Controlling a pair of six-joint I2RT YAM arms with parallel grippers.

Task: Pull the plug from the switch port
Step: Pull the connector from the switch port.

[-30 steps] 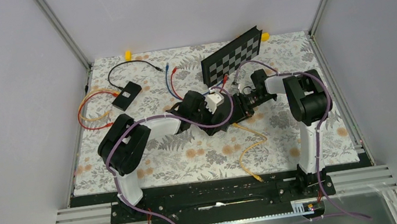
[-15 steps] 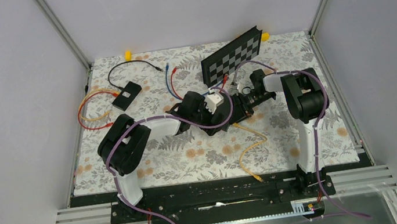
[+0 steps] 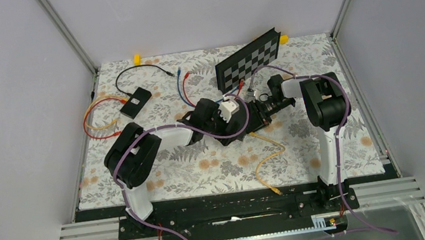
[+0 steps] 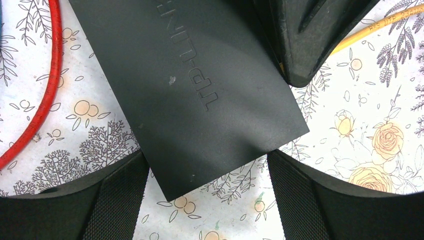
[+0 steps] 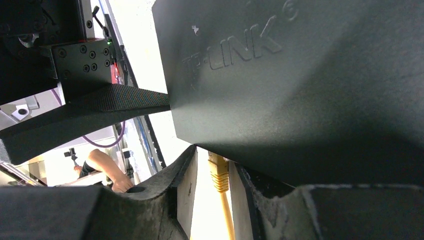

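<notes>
The black TP-Link switch [image 3: 241, 131] lies mid-table and fills the left wrist view [image 4: 190, 90]. My left gripper [image 3: 227, 120] straddles its near corner, with both fingertips [image 4: 125, 195] against its edges. The yellow plug [image 5: 219, 175] sits in a port on the switch's underside edge, and its yellow cable [image 3: 268, 156] trails towards the front. My right gripper [image 5: 215, 195] is open around the plug. One finger [image 5: 270, 210] is beside the plug, and a gap shows on the other side.
A checkerboard panel [image 3: 250, 59] leans at the back. A small black box [image 3: 136, 102] with black, yellow and red cables lies at the left. Loose blue and red cables [image 3: 181, 85] lie behind the switch. A red cable [image 4: 42, 100] runs beside the switch.
The right arm's elbow has shifted slightly to the left. Both grippers stay at the switch.
</notes>
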